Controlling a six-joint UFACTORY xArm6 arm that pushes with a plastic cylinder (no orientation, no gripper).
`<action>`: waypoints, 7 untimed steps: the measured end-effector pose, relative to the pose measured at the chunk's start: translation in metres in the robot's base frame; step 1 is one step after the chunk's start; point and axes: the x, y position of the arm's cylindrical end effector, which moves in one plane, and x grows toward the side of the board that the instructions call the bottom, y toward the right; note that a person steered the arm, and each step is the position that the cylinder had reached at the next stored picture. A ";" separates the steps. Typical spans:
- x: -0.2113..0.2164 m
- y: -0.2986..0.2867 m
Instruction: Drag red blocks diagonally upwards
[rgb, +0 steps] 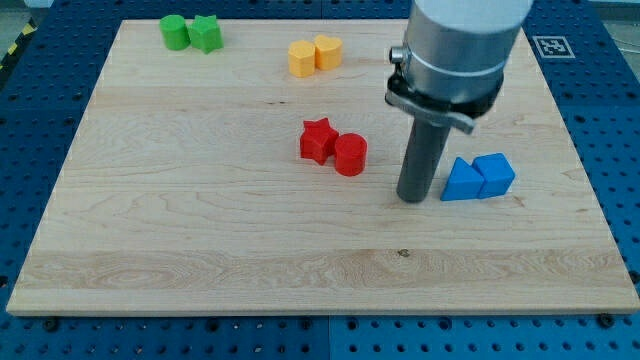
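Observation:
A red star block (317, 140) and a red cylinder block (350, 155) sit touching each other near the middle of the wooden board (200, 230). My tip (412, 199) rests on the board to the right of the red cylinder, a little lower in the view, with a gap between them. It stands just left of the blue blocks.
A blue triangle block (461, 181) and a blue cube-like block (495, 173) sit right of my tip. Two yellow blocks (314, 54) lie at the top middle. A green cylinder (174, 31) and a green star-like block (206, 34) lie at the top left.

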 end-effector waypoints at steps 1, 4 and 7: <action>-0.017 -0.009; -0.059 -0.079; -0.099 -0.141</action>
